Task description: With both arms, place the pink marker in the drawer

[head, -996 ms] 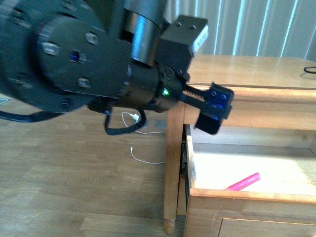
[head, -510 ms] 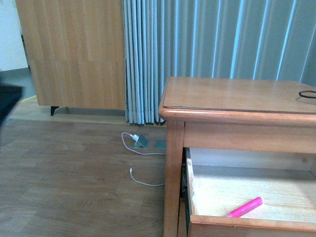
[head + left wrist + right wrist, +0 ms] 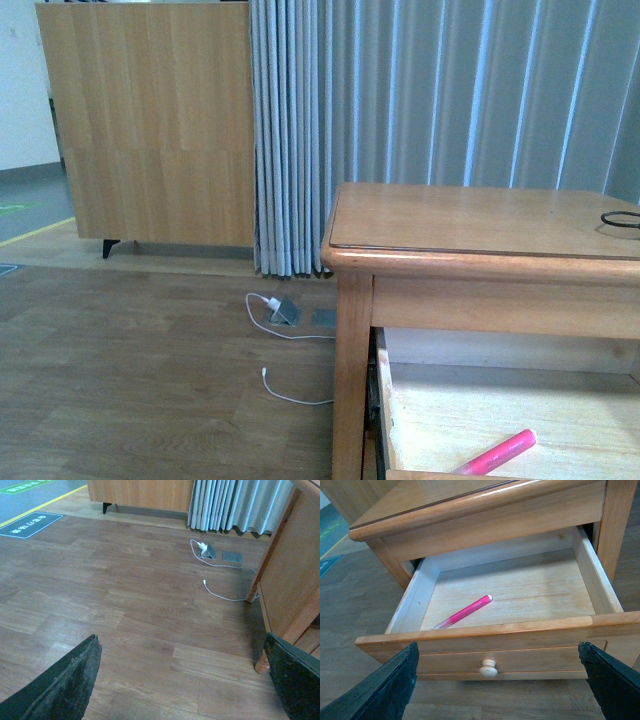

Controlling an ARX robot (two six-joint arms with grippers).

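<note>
Left pincer (image 3: pixel 182 639) has left my front view; both gape empty. Beyond right pincer (image 3: pixel 497 650): one drawer (image 3: pixel 510 630), one pink marker (image 3: pixel 464 612), one knob (image 3: pixel 488 668) unseen up front.

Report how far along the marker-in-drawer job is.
Done: the bright-pink marker pen lies inside the honey-coloured wooden drawer. In hand: nothing; the left gripper and right gripper are open, empty. Left: the drawer stands pulled out, so perhaps closing it.
</note>
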